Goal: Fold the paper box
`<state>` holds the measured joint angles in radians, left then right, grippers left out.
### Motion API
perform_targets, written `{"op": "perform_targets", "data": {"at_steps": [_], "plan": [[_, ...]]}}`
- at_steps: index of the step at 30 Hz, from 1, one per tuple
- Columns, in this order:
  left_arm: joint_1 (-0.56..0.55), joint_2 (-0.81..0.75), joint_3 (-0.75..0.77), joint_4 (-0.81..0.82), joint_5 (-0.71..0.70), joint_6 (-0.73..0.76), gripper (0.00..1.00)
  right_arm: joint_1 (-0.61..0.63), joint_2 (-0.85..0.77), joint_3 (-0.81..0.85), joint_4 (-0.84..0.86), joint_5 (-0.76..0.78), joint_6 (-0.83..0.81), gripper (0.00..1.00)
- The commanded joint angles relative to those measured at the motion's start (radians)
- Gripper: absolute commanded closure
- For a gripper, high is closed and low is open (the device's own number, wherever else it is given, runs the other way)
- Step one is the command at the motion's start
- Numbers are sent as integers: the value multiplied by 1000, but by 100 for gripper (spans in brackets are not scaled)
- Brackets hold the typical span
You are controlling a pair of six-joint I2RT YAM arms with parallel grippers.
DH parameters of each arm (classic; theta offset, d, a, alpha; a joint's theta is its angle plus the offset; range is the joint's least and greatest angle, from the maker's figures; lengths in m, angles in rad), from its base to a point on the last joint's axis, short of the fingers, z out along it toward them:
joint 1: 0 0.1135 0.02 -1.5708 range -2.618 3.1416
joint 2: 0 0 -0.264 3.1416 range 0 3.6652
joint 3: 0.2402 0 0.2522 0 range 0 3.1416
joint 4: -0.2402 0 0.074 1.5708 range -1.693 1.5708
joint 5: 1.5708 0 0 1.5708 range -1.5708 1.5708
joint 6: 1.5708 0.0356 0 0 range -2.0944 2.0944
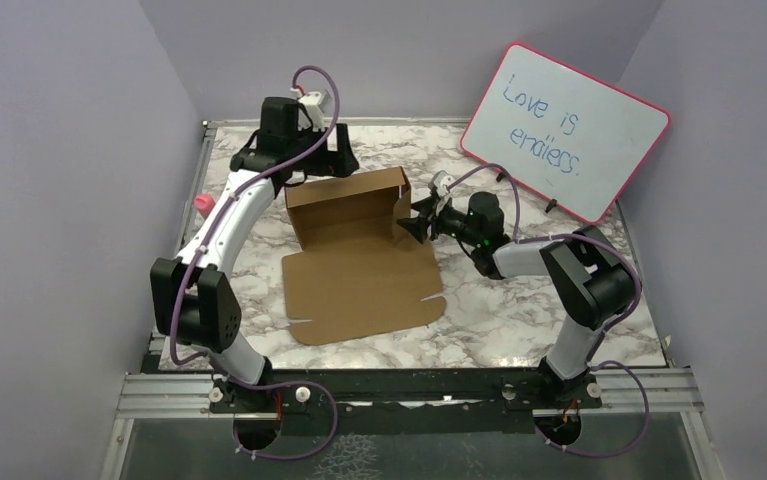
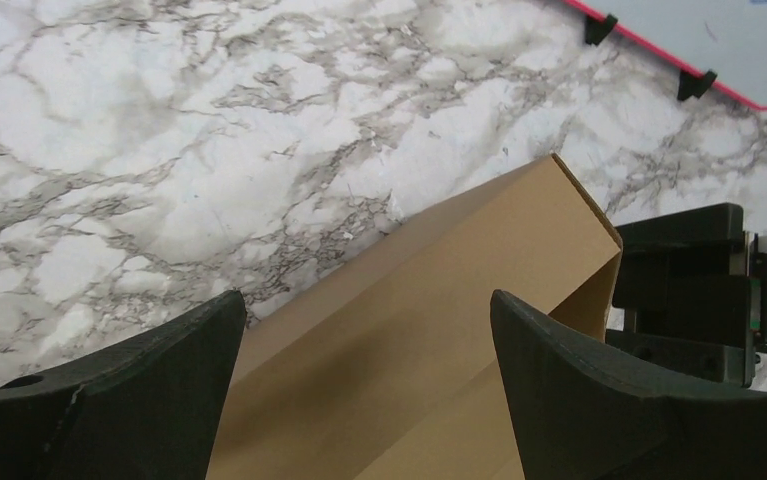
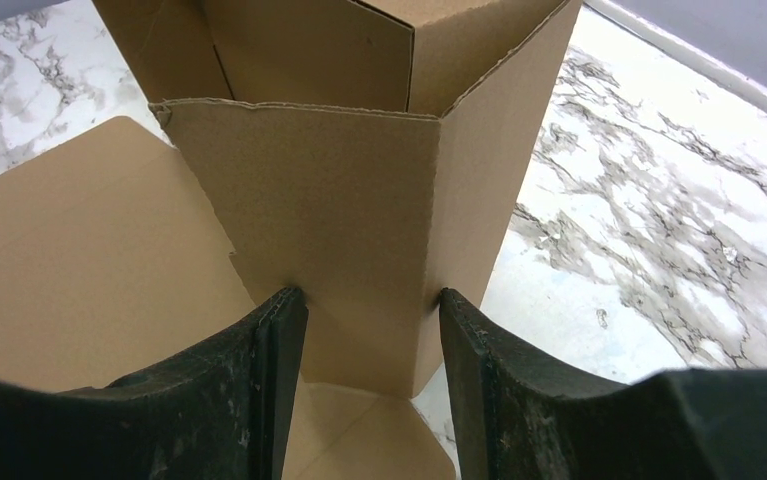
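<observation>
The paper box (image 1: 364,270) is a brown die-cut sheet lying mid-table, its back wall and right side flaps standing upright and its front panel flat. My left gripper (image 1: 334,160) hovers open above the back wall's middle; in the left wrist view the brown wall (image 2: 439,330) runs between and below its spread fingers (image 2: 367,300). My right gripper (image 1: 414,222) is at the box's right rear corner. In the right wrist view its fingers (image 3: 367,300) press on both sides of an angled, folded flap (image 3: 319,200).
A pink-framed whiteboard (image 1: 564,130) leans at the back right; its feet show in the left wrist view (image 2: 694,85). A small pink object (image 1: 202,204) lies by the table's left edge. Purple walls enclose the marble table (image 1: 519,320).
</observation>
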<state>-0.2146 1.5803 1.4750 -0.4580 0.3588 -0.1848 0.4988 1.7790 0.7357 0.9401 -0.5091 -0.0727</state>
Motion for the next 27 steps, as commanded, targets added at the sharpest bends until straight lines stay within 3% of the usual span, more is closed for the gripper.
{"op": "perform_targets", "data": {"at_steps": [1,11,27], "plan": [[-75,74,78,-56,31,83,8,11,3,29,19,-25,-12,43],[-141,196,149,-83,98,108,10,11,23,35,36,-32,-7,43],[-147,266,178,-97,145,112,19,11,45,32,126,15,7,43]]}}
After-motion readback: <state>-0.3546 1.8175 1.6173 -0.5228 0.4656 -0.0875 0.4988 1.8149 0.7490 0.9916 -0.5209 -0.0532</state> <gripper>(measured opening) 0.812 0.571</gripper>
